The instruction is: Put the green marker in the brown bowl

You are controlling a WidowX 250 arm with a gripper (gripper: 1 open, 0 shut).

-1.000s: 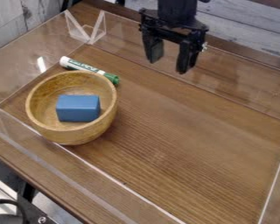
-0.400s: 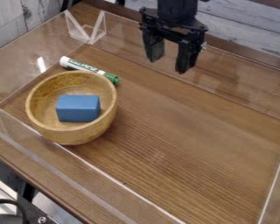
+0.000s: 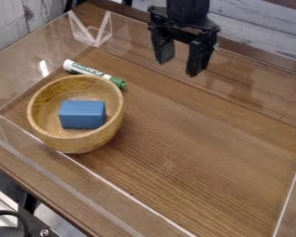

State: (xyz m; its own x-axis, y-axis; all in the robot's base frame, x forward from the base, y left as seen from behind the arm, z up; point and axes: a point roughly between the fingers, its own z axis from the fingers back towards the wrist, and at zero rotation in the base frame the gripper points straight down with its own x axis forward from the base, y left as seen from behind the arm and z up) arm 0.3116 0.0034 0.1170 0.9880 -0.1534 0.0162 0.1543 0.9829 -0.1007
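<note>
Camera view: we see one scene from above and in front, a wooden table walled by clear panels.
Gripper: our gripper hangs at the far side, pointing down, jaws spread wide and empty.
Green marker: the green marker lies flat on the table, just beyond the far rim of the bowl, well left of the gripper.
Brown bowl: the brown bowl sits near left; a blue block already lies inside it.
Handling: we judge the marker light, stiff and smooth, so it may roll or slip.
Grasp spot: we would pinch across the white barrel at mid-length, jaws square to its length.
Caution: we should drop it beside the block.
</note>
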